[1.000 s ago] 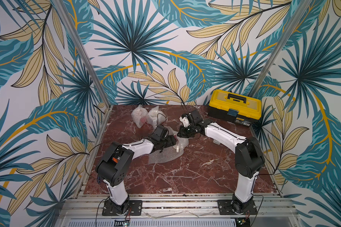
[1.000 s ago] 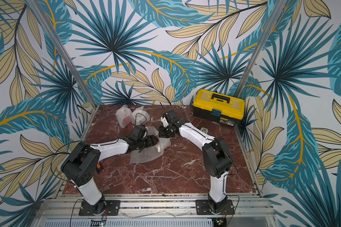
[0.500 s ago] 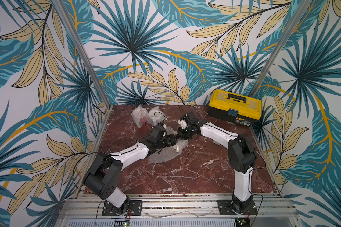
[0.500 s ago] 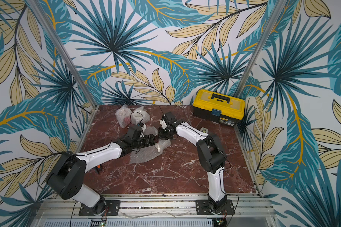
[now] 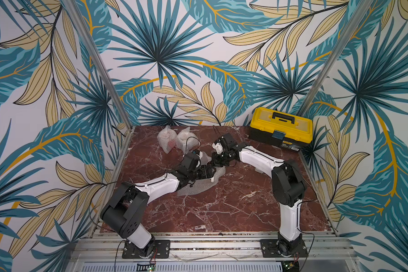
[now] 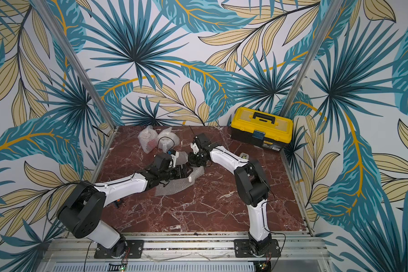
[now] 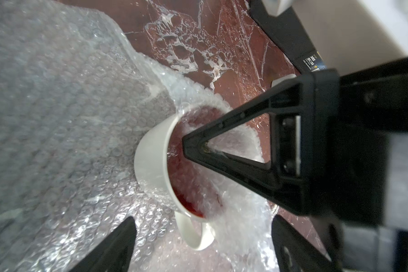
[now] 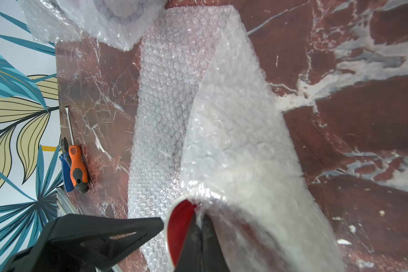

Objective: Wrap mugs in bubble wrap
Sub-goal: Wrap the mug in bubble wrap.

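We've two bundles (image 5: pixel 166 140) done at the table's (image 5: pixel 222 212) back edge; third mug (image 7: pixel 151 155) half-wrapped, right gripper (image 8: pixel 199 219) pinching bubble wrap (image 8: pixel 233 141), left gripper (image 7: pixel 201 221) gaping empty

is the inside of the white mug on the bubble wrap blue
No, the left wrist view shows the white mug on the bubble wrap with a red inside.

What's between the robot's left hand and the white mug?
Only bubble wrap. In the left wrist view the open left hand sits on either side of the handle of the white mug without touching it, and crinkly wrap fills the gap.
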Robot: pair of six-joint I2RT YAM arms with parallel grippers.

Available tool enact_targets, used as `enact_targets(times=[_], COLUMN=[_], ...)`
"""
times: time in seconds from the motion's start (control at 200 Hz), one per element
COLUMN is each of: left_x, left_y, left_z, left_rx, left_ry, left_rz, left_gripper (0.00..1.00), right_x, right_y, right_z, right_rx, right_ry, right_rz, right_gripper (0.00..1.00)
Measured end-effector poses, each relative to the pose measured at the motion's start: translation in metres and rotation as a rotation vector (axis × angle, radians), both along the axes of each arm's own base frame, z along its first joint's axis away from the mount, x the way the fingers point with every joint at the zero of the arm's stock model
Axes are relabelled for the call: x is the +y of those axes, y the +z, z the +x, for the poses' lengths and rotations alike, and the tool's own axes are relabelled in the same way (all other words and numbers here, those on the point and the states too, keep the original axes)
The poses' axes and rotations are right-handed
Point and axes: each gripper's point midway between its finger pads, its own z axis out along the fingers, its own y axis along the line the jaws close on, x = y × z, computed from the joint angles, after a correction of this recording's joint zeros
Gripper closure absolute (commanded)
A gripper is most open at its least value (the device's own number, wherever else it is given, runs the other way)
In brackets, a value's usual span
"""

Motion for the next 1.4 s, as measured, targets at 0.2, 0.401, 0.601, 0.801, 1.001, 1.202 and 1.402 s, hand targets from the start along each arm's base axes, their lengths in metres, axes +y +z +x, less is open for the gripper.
enact_targets(times=[0.2, 0.401, 0.601, 0.801, 1.001, 1.202, 1.402], left_x=[0.001, 0.003, 0.004, 0.004, 0.004, 0.004, 0.006], left_y=[-0.022, -0.022, -0.022, -0.022, -0.022, -0.022, -0.017], left_z=[0.002, 0.005, 0.006, 0.007, 0.007, 0.007, 0.008], left_rx=[0.047, 0.049, 0.054, 0.055, 0.055, 0.055, 0.045], left_ry=[0.022, 0.045, 0.053, 0.056, 0.056, 0.057, 0.064], left_rz=[0.022, 0.015, 0.012, 0.01, 0.01, 0.009, 0.009], left_gripper=[0.11, 0.12, 0.13, 0.13, 0.13, 0.15, 0.15], right_x=[0.0, 0.001, -0.009, -0.047, -0.065, -0.067, -0.065], right_y=[0.0, 0.006, 0.036, 0.066, 0.038, 0.008, -0.006], right_z=[-0.001, 0.0, 0.002, -0.004, -0.01, -0.011, -0.01], right_rx=[0.006, -0.003, -0.083, -0.201, -0.161, -0.097, -0.06], right_ry=[0.001, 0.003, -0.003, -0.072, -0.093, -0.082, -0.065], right_rz=[-0.001, 0.006, -0.001, -0.1, -0.203, -0.249, -0.262], right_gripper=[0.97, 0.8, 0.69, 0.44, 0.34, 0.33, 0.21])
